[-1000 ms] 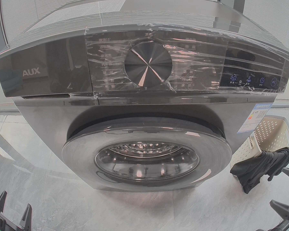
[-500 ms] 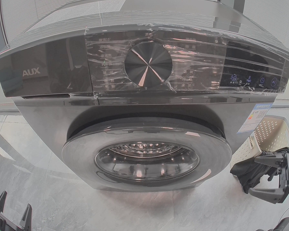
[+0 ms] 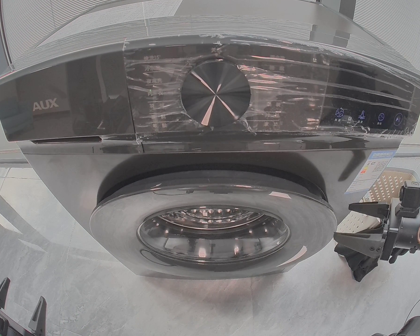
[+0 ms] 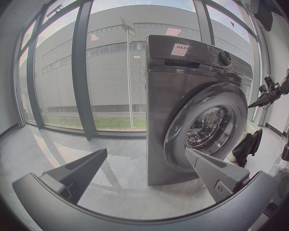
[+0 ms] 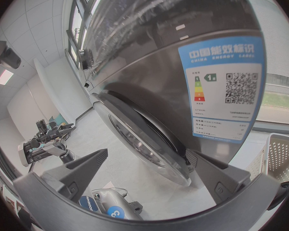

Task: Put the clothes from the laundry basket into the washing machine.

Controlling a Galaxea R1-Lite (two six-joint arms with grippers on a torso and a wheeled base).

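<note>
Jaws of the 2 arms gape empty; washing machine door [image 3: 213, 225] shut; clothes [image 3: 361, 267] drape the laundry basket [image 3: 387, 185].

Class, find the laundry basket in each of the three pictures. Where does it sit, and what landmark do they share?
Head view: laundry basket at the right edge, beside the washing machine, partly behind the right gripper.
Left wrist view: small and pale, just past the machine's door, dark clothes draped over it.
Right wrist view: lattice wall beside the machine's front corner, near the blue label.
Shared landmark: the machine's round door.
</note>
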